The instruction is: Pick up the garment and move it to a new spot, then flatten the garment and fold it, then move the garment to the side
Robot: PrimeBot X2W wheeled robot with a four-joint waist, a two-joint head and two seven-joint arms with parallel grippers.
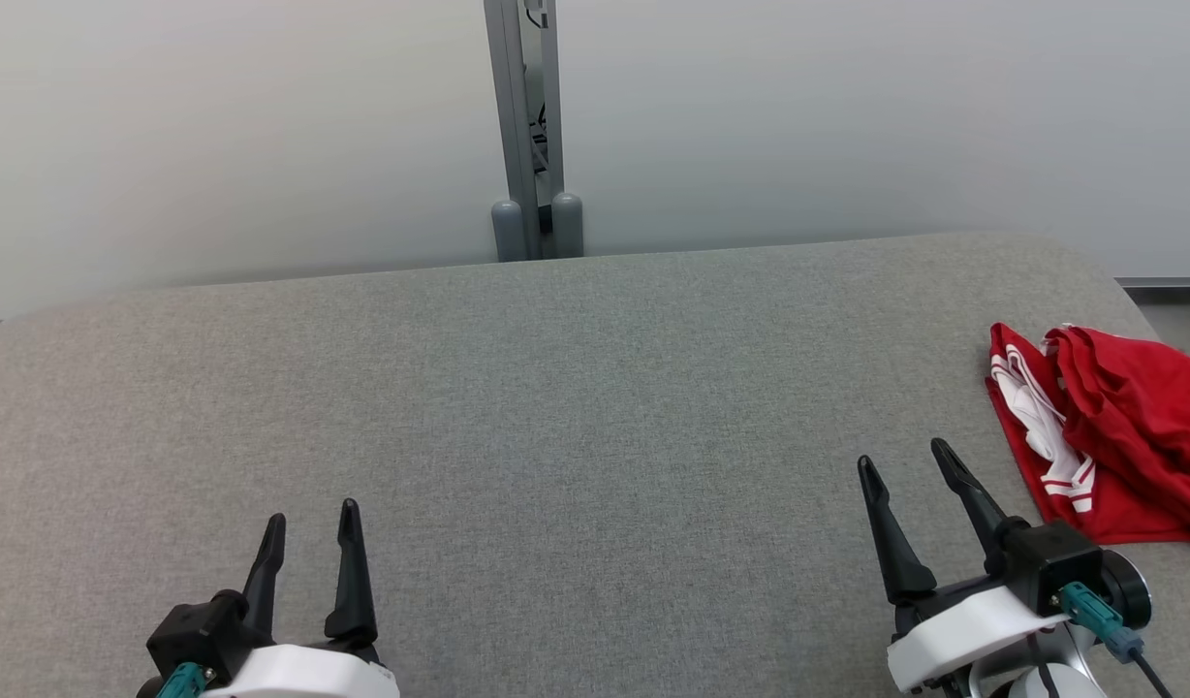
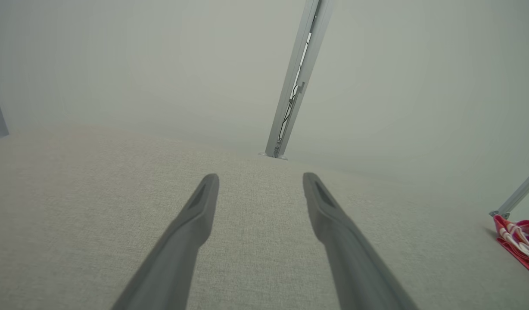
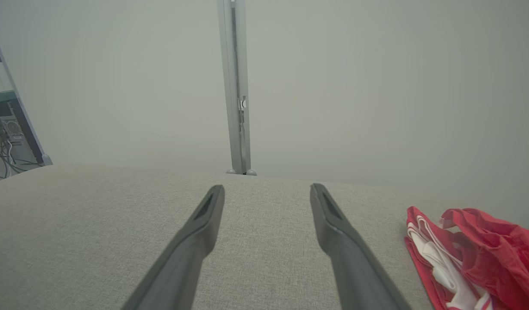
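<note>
Left gripper [image 1: 314, 514]: jaws set moderately wide, nothing between them. It hovers above the table [image 1: 556, 388], left of the post [image 1: 527, 126] and on the near side of the tabletop from it. In the left wrist view both fingers [image 2: 191, 224] run out over bare grey cloth, and I cannot tell whether the tips touch it.

Right gripper [image 1: 902, 456]: jaws spread about as wide as the left's, also holding nothing. It sits right of the post, again on the near side, tilted slightly leftward. Its fingers [image 3: 337, 232] are clear of the fabric.

Garment [image 1: 1138, 417]: red with white striped trim, crumpled in a loose heap. It lies on the table far to the right of the post, at the table's right end, and runs out of the head view there. The right gripper is near its left edge but apart from it, with grey cloth showing between them. The left gripper is well apart from it.

Count:
- grippers: 2, each with 2 dark fingers
- garments: 1
- tables: 1, covered in grey woven cloth, rounded far corners
- posts: 1, grey metal, upright at the middle of the far table edge, against a pale wall [image 1: 217, 126]
- a slanted strut [image 2: 516, 198] shows in the left wrist view, far right of the post and just past the garment
</note>
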